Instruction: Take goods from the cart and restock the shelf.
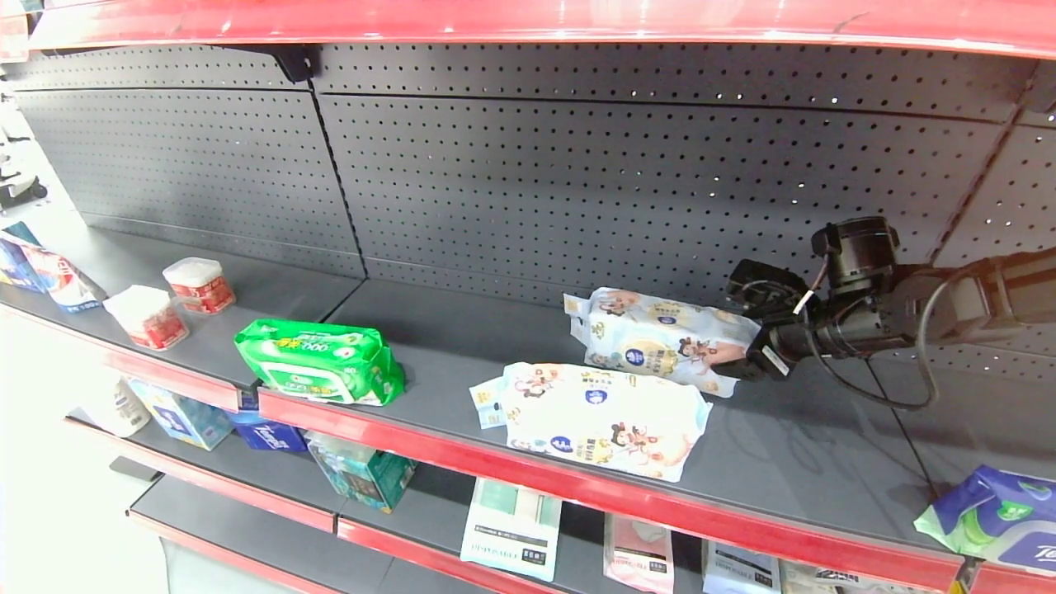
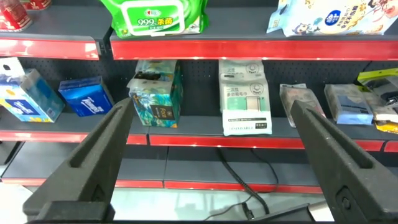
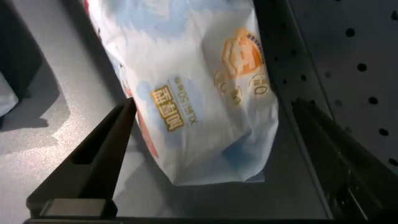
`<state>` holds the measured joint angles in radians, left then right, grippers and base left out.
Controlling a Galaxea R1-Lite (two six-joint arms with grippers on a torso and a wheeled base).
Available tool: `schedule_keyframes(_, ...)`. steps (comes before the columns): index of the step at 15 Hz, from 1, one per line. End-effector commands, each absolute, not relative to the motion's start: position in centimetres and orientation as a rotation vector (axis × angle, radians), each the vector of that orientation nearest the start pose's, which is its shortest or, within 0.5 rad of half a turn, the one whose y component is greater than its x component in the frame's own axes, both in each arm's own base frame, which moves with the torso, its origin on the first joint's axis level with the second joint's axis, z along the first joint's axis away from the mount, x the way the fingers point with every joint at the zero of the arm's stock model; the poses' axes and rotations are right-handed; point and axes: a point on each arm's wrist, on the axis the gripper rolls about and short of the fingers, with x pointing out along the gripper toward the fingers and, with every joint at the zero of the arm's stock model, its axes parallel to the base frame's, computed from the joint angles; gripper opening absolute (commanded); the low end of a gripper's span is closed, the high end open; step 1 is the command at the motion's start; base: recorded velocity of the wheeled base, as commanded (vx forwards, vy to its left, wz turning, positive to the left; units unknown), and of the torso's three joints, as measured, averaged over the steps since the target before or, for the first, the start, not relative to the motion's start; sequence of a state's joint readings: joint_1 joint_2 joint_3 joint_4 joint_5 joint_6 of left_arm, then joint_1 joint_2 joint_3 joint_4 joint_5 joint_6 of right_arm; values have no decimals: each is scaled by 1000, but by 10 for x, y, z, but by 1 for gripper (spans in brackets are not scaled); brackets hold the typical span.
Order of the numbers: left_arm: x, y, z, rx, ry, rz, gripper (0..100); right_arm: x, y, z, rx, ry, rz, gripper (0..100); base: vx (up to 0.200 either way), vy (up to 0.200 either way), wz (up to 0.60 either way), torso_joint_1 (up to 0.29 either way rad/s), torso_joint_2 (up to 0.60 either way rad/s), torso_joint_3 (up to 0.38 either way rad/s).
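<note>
We note right gripper (image 1: 752,359) centre-right in head view, fingers spread either side of 1 wipes pack (image 1: 652,334), left gripper (image 2: 211,107) fingers also spread, empty.

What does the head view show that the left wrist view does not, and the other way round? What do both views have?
Head view, not left wrist view: the right gripper, open, around the end of the rear white pack on the shelf.
Left wrist view, not head view: the left gripper, open and empty, and a black cable on the floor.
Both: the green wipes pack and, one level under it, the teal box and the white pouch.
</note>
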<state>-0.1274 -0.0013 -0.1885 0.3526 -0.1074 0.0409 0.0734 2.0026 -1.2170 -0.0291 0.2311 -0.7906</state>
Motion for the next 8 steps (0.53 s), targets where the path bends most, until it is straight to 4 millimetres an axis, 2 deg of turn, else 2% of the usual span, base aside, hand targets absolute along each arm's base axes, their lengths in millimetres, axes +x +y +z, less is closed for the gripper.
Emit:
schedule_keyframes(1, -42, 3, 90, 43, 160, -238, 100, 375, 32, 135, -690, 595, 560, 100, 0, 0, 0, 0, 0, 0)
schedule_keyframes(8, -42, 3, 90, 43, 160, -239, 100, 374, 31, 133, -680, 597, 536, 100, 0, 0, 0, 0, 0, 0)
